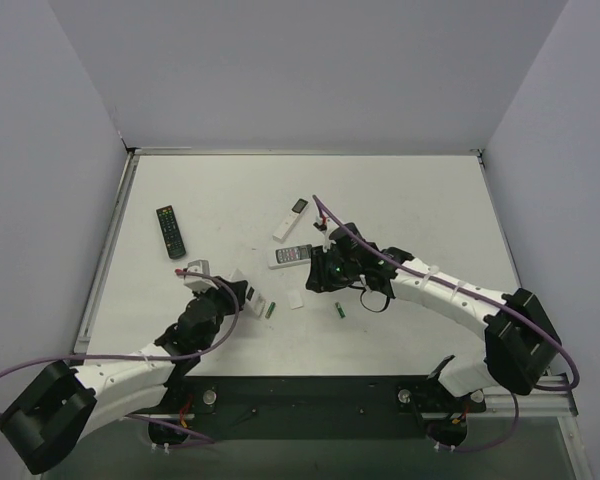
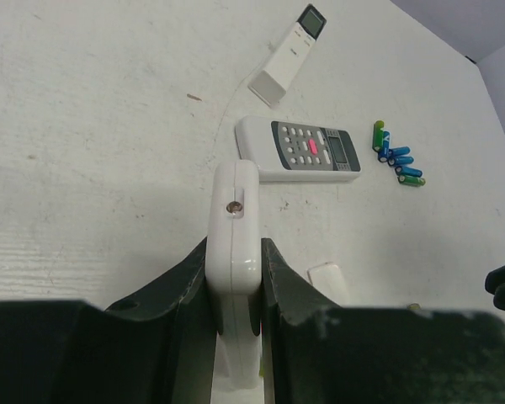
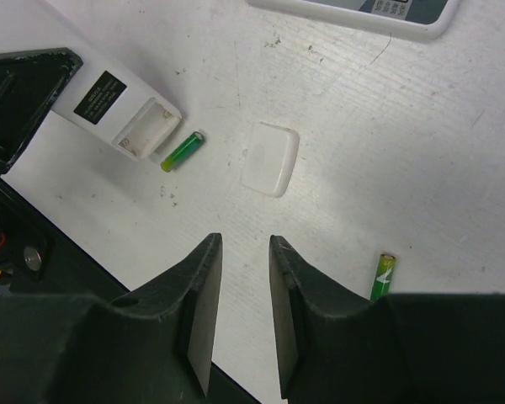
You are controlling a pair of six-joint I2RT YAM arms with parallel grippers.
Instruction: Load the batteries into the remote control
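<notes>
My left gripper (image 2: 234, 257) is shut on the remote control (image 2: 234, 210), a small white body held on edge low over the table. In the right wrist view its white back (image 3: 122, 114) faces up with the battery bay uncovered and nothing in it. One green battery (image 3: 183, 151) lies right beside the bay, and another green one (image 3: 383, 276) lies near my right gripper (image 3: 245, 244). That gripper hangs above bare table, open a little, with nothing between the fingers. Several more batteries (image 2: 398, 160), blue and green, lie in a cluster farther off.
The loose white bay cover (image 3: 270, 158) lies between the two green cells. A white remote with grey screen (image 1: 290, 256) sits beyond my right gripper (image 1: 322, 278), a slim white remote (image 1: 290, 218) behind it, and a long black remote (image 1: 171, 231) at far left.
</notes>
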